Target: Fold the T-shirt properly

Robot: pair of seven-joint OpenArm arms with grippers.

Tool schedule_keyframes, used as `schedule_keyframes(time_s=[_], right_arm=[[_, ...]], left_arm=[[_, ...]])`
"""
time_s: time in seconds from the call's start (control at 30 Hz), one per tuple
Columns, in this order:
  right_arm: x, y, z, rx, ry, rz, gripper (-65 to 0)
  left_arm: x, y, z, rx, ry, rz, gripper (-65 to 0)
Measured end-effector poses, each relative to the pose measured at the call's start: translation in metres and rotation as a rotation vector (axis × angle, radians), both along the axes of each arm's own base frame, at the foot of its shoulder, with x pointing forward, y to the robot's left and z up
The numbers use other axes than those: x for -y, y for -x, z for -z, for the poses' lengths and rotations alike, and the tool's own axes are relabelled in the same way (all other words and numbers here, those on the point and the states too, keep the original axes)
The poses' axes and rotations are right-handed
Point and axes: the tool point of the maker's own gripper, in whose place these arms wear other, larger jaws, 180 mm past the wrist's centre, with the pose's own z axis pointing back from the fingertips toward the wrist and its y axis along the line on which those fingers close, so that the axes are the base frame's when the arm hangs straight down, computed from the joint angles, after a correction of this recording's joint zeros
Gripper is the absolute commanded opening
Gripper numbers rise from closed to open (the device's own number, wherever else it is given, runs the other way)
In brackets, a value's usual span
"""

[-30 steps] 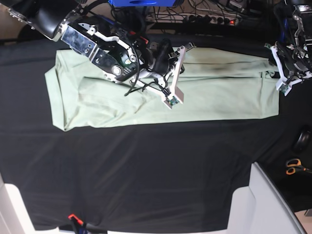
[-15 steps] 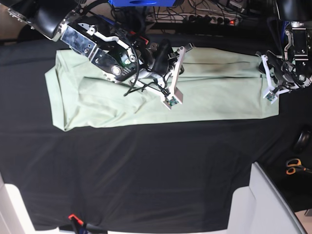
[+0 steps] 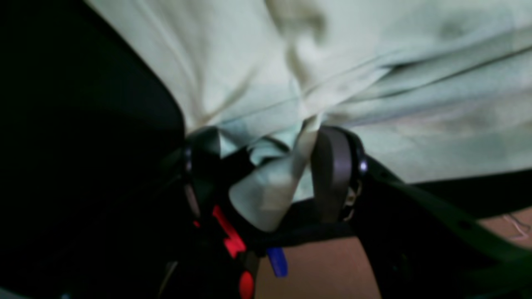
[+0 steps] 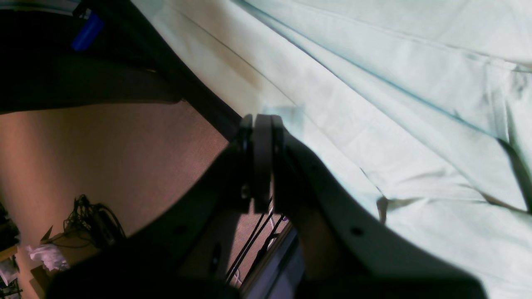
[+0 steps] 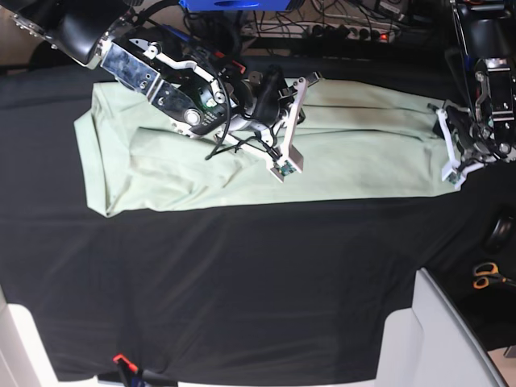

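Note:
The pale mint-green T-shirt [image 5: 355, 145] lies as a long strip across the far part of the black table cover [image 5: 242, 274]. My right gripper [image 5: 313, 78] is at the shirt's far edge, near the middle. In the right wrist view the right gripper [image 4: 262, 120] is shut, with a bit of the shirt's hem [image 4: 291, 113] at its tips. My left gripper [image 5: 450, 145] is at the shirt's right end. In the left wrist view the left gripper [image 3: 266, 166] has its jaws apart, with a raised fold of the shirt [image 3: 270, 191] between them.
Orange-handled scissors [image 5: 485, 276] and a dark round object [image 5: 500, 234] lie at the right edge. A white surface [image 5: 435, 339] covers the near right corner. Cables and power strips [image 5: 347, 24] run behind the table. An orange clamp [image 5: 121, 359] sits at the near left.
My left gripper has moved left from beyond the shirt's right end onto it, and the far corner of that end has shifted slightly outward. My right arm has barely moved.

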Motion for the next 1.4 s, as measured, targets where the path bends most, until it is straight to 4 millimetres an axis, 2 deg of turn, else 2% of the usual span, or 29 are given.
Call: schedule_keyframes(time_s=[0.23, 0.47, 0.7, 0.87, 1.13, 1.23, 1.4], right_arm=[[0.001, 0.0, 0.001, -0.002, 0.003, -0.001, -65.0], [0.001, 0.001, 0.001, -0.004, 0.005, -0.002, -65.0], [0.001, 0.001, 0.001, -0.004, 0.006, -0.002, -65.0], [0.001, 0.001, 0.001, -0.005, 0.006, -0.003, -65.0], [0.001, 0.001, 0.001, -0.003, 0.007, -0.002, -65.0], [0.002, 0.0, 0.001, -0.002, 0.006, 0.0, -65.0], [0.001, 0.001, 0.001, -0.002, 0.005, 0.0, -65.0]], left_arm=[[-0.005, -0.012, -0.009, 0.031, -0.008, -0.006, -31.1], [-0.009, -0.012, -0.011, 0.033, -0.014, -0.01, -31.1], [-0.035, -0.018, -0.029, 0.101, -0.025, -0.112, -31.1], [-0.039, -0.024, -0.041, 0.142, -0.038, -0.115, -31.1], [-0.029, -0.015, -0.052, 0.162, -0.064, -0.063, -31.1], [-0.025, 0.001, -0.051, 0.138, -0.087, -0.029, -31.1], [-0.012, 0.026, -0.037, 0.053, -0.099, 0.05, -31.1]])
